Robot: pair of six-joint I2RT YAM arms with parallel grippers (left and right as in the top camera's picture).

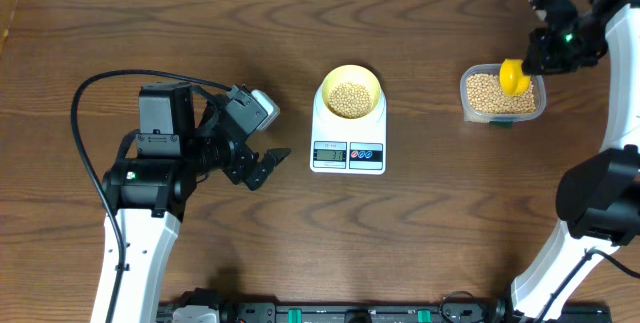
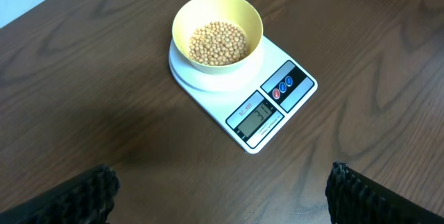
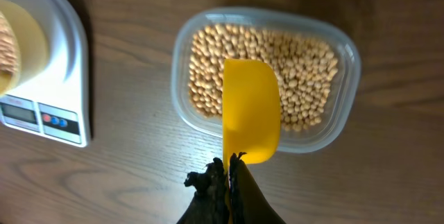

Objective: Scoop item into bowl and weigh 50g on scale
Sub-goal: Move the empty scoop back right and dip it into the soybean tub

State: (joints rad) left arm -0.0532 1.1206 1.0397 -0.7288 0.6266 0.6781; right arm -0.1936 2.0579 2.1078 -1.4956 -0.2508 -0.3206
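The pale yellow bowl (image 1: pixel 349 94) stands on the white scale (image 1: pixel 349 155) at the table's middle, with tan beans (image 2: pixel 218 42) in it. The scale (image 2: pixel 258 113) has its display lit. More beans (image 3: pixel 302 71) fill a clear plastic tub (image 3: pixel 344 50) at the right. My right gripper (image 3: pixel 229 160) is shut on the handle of a bright yellow scoop (image 3: pixel 250 109), which hangs over the tub. In the overhead view the scoop (image 1: pixel 514 76) is above the tub (image 1: pixel 502 94). My left gripper (image 1: pixel 262 166) stands open left of the scale, nothing between its fingers (image 2: pixel 361 193).
Dark wooden tabletop all around. The left arm's black cable (image 1: pixel 110 88) loops over the table at the left. The right arm's base (image 1: pixel 600 203) stands at the bottom edge.
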